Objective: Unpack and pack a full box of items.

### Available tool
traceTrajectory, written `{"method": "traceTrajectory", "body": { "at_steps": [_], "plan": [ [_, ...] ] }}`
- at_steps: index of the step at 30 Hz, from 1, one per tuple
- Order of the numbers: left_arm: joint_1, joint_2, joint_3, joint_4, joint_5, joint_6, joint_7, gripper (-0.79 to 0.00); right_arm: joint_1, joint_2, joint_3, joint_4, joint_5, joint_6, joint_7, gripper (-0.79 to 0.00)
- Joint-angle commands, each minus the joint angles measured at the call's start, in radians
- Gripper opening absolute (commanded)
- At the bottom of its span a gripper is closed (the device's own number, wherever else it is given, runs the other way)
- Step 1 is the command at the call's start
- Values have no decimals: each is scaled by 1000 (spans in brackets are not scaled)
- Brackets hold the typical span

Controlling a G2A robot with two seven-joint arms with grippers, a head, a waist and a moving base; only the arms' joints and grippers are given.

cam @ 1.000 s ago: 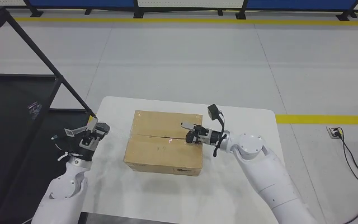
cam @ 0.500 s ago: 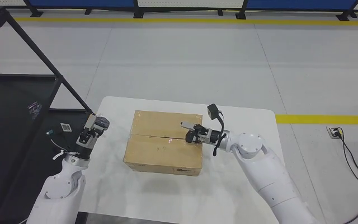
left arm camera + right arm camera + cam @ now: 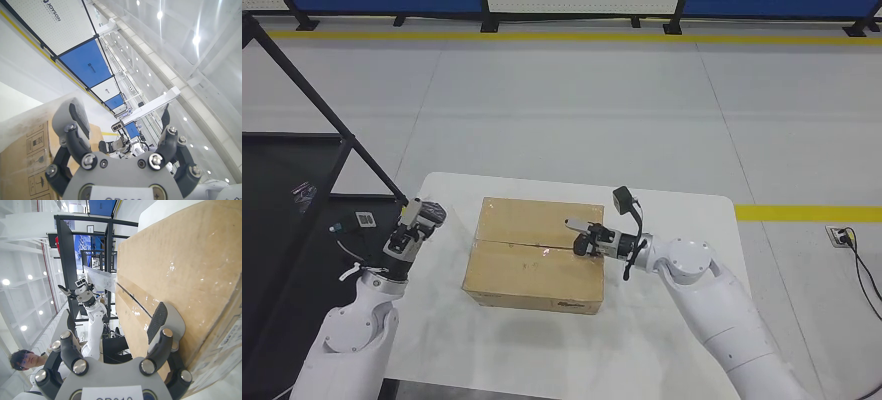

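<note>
Cardboard box (image 3: 534,262) on table (image 3: 682,215), right gripper (image 3: 580,235) spread wide at its seam's right end, left gripper (image 3: 420,213) wide open beside its left end — clear tape strip (image 3: 100,279) reaching it.

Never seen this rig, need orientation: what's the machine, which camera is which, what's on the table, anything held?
It is a two-armed robot; each arm ends in a two-fingered end effector. The top view looks down from a camera above the arms; the other two come from cameras on the wrists, each showing its own fingers close up. On the table stands one closed cardboard box, its flaps meeting at a seam. The left end effector is open beside the box's end, nothing clamped; a strip of clear tape stands off that end, and I cannot tell whether it sticks to a finger. The right end effector is open over the box top by the seam.
</note>
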Motion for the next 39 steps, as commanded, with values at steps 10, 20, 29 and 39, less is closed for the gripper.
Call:
{"method": "traceTrajectory", "body": {
  "at_steps": [10,20,29,39],
  "plan": [
    [28,-4,15,-100,39,13,15,0,-2,1,-2,-3,3,-5,4,0],
    [14,-11,55,-123,90,27,23,0,-6,3,1,-9,4,-14,8,0],
    [37,-11,23,-163,-18,-4,18,0,-4,3,0,-10,6,-14,11,0],
    [73,-5,-13,-252,-187,14,-107,0,-7,-1,2,-10,42,28,-32,0]
  ]
}}
